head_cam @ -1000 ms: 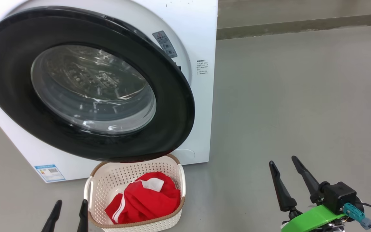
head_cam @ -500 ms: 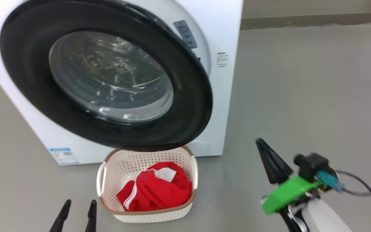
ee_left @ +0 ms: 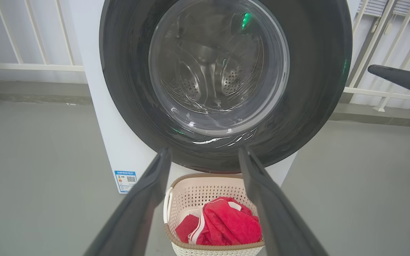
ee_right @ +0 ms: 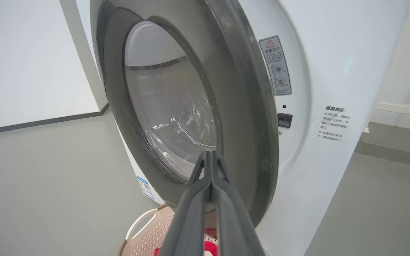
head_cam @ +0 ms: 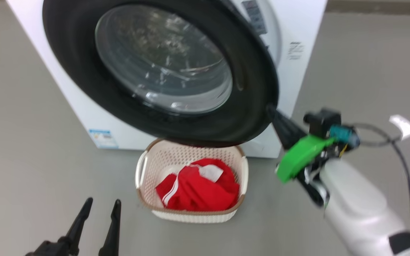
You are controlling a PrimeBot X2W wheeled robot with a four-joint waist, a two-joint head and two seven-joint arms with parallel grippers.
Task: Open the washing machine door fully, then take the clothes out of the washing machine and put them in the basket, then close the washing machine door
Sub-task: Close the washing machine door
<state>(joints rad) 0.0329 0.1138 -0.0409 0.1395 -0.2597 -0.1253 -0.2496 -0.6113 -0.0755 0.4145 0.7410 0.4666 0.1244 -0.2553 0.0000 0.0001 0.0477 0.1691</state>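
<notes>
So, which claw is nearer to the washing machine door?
Right. The right claw, shut, is at the outer edge of the door; whether it touches is unclear. The left claw, open, is lower, left of the basket.

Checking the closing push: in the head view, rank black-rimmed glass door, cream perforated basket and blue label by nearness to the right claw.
1. Black-rimmed glass door, beside the right claw.
2. Cream perforated basket, lower left.
3. Blue label, far left.

My right gripper [head_cam: 272, 111] snapped its fingers together; they were spread a second ago. It lifted and reached forward, tip now at the lower right rim of the washing machine door [head_cam: 84, 71]. My head camera shifted too.
</notes>
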